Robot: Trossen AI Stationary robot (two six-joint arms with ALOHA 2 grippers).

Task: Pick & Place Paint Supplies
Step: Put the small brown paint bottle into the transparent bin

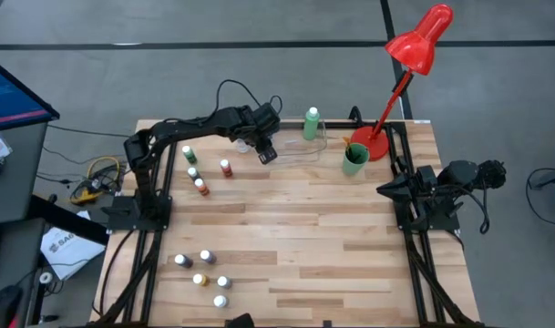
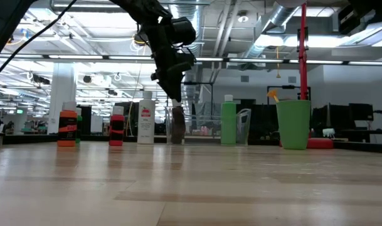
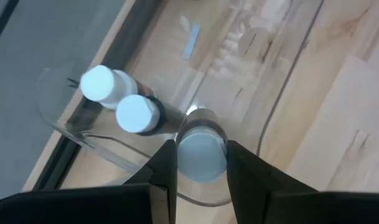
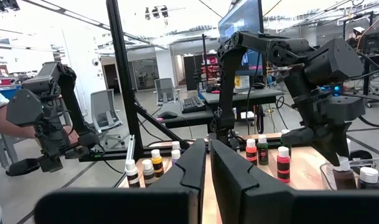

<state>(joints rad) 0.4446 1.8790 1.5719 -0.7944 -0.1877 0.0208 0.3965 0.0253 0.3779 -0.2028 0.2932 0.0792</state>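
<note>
Left tool (image 3: pixel 198 163) grips a brown bottle (image 3: pixel 201 146) (wooden table (image 1: pixel 332 237)).

Left fingers (image 3: pixel 170 171) clamped; right arm parked.

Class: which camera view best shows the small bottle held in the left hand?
The left wrist view: the bottle fills the centre, its white cap clamped between both fingers, over the clear tray. The low view shows it distantly from the side; the high view hides it under the left hand.
</note>
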